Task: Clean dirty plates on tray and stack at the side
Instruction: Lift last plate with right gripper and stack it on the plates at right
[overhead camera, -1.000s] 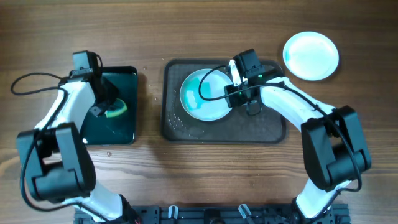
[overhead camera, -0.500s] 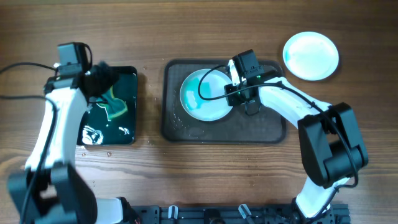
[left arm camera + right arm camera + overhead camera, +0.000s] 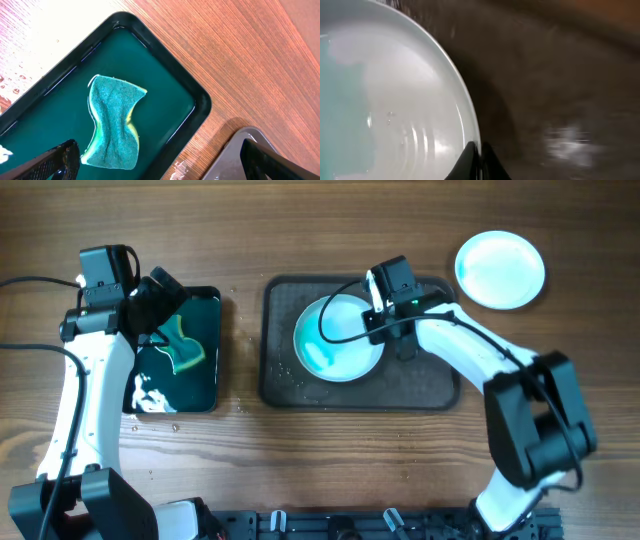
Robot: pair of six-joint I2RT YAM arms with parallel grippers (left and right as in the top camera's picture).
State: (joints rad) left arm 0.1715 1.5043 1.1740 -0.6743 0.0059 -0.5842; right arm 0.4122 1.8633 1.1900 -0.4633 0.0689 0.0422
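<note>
1. Counter (image 3: 320,460): carries the tray (image 3: 425,385) and a small black tray (image 3: 196,388).
2. Plate (image 3: 345,345): lies on the tray and has shifted slightly rightward. The blue-green patch is a reflection, so wiping is judged finished.
3. Second plate (image 3: 500,270): sits unmoved on the counter beyond the tray's far right corner.
4. Sponge (image 3: 112,122): now lies free in the black tray.
5. Left claw (image 3: 158,302): has drawn back from the sponge, spread and empty.
6. Right claw (image 3: 477,160): pinches the plate's rim.

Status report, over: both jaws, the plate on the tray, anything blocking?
Left jaws open above the sponge, empty. Right jaws shut on the rim of the plate on the tray. Second plate aside on the table. Nothing seen blocking.
</note>
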